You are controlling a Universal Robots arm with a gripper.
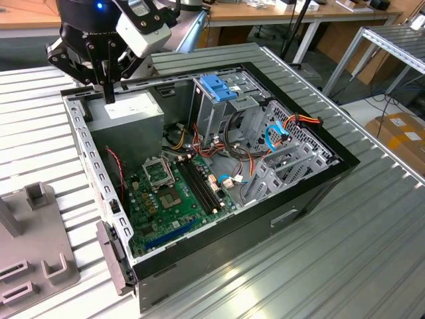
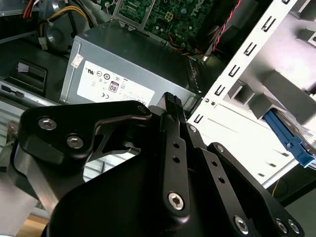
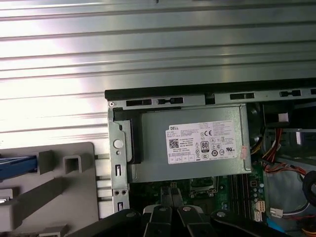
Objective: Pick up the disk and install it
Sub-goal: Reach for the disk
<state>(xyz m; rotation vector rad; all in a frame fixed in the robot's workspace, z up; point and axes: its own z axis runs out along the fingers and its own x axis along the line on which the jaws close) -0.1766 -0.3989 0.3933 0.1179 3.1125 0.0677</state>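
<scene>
The black gripper (image 1: 107, 95), fingers pressed together on nothing, hangs above the grey metal power-supply box with a white sticker (image 1: 129, 114), close to the perforated side wall of the open computer case (image 1: 86, 149). In both wrist views one bright blue rail of the disk (image 3: 17, 165) (image 2: 289, 139) lies on the grey plastic holder (image 3: 59, 190), outside that wall.

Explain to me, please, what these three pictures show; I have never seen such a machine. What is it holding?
It is a robot arm with a black two-fingered hand. The exterior view comes from a camera standing off the arm; both wrist views come from cameras riding on the arm. On the ribbed metal table lies an open computer case, with a green circuit board and a grey metal box inside. Beside it stands a grey holder. The hand hovers over that box, shut, holding nothing.
</scene>
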